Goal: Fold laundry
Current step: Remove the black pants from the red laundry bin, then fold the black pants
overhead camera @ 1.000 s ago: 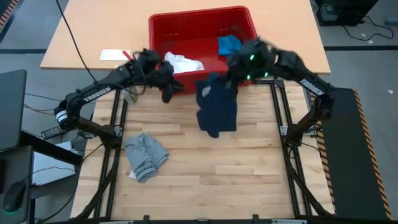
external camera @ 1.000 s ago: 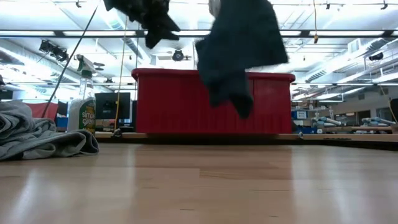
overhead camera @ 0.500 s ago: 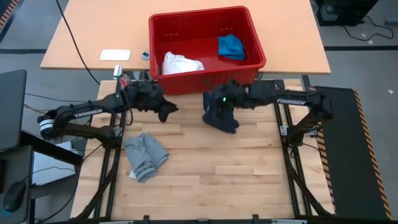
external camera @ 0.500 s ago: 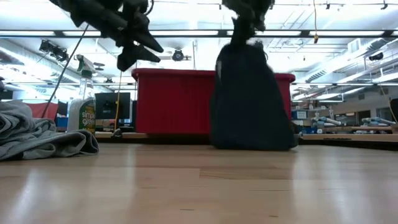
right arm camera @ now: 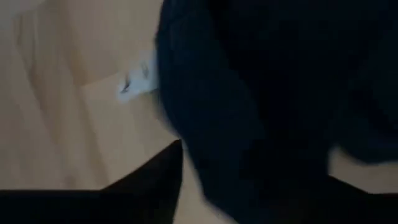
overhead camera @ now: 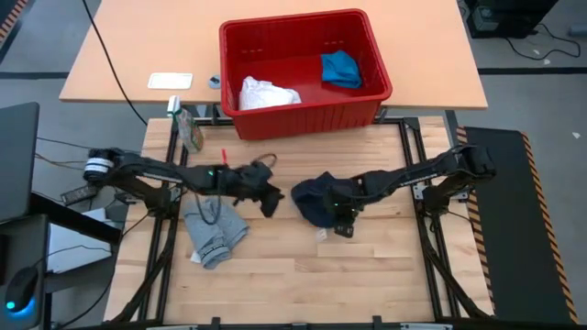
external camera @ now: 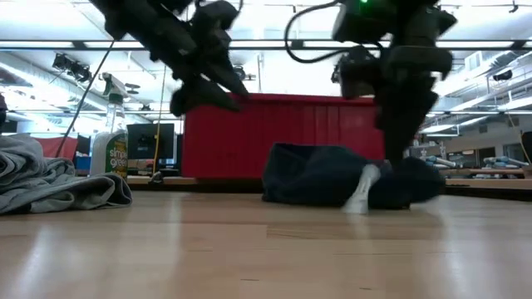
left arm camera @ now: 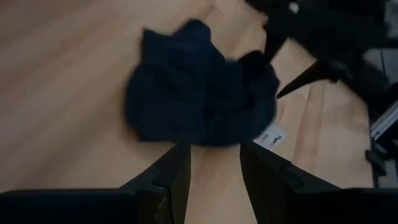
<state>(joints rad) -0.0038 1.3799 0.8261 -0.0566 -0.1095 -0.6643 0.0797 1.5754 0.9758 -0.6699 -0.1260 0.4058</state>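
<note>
The navy garment (overhead camera: 316,194) lies in a crumpled heap on the tabletop (overhead camera: 385,266), a little right of the centre, with a small white label sticking out at its 5 o'clock edge. The right pincer (overhead camera: 343,223) is low at that same edge, touching or nearly touching the cloth; whether its fingers are apart or closed on a fold I cannot tell. The left pincer (overhead camera: 271,203) hangs just beside the heap at its 9 o'clock side, fingers partly apart and holding nothing. I judge that the garment is now put down for folding, and the next move calls for both pincers to find two corners or a hem and pull the cloth flat. The heap hides its own edges, so this may be difficult. The grey garment (overhead camera: 214,229) lies bunched at 7 o'clock, well apart. The red basket (overhead camera: 303,115) at 12 o'clock holds the white cloth (overhead camera: 266,93) and the bright blue garment (overhead camera: 340,69). A spray bottle (overhead camera: 189,131) stands at 10 o'clock.
</note>
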